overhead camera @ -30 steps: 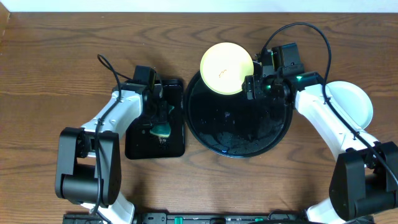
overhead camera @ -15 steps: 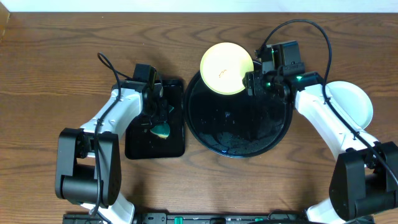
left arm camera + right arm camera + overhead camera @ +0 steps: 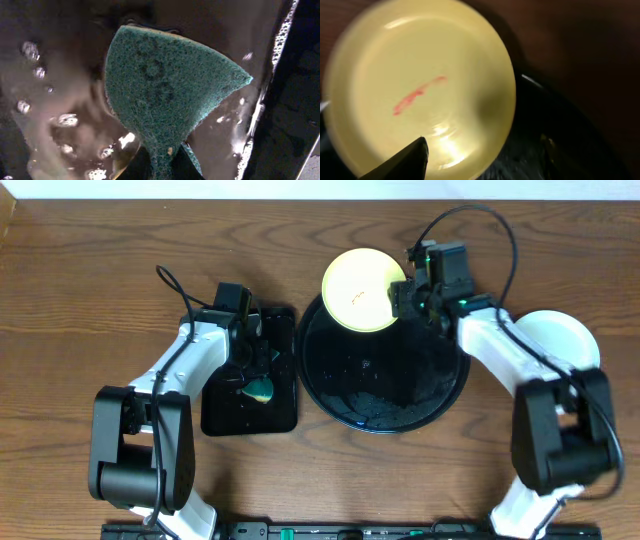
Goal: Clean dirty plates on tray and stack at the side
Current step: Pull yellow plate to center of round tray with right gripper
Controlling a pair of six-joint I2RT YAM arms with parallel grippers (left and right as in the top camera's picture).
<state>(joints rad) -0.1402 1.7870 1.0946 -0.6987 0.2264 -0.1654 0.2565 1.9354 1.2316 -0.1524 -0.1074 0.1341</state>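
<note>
The pale yellow plate with a red smear rests on the far left rim of the round black tray. My right gripper hovers at the plate's right edge. In the right wrist view it looks open: one finger is over the plate, and the other is only a dim shape over the tray. A pale white plate lies on the table to the right of the tray. My left gripper is shut on a green sponge over the rectangular tray.
The small rectangular black tray holds soapy water with bubbles. The round tray's surface is wet with foam near its front. Brown wooden table lies all around.
My right wrist has moved down and back along the yellow plate's right edge. The plate has stayed in place. The left gripper with the sponge has barely moved.
</note>
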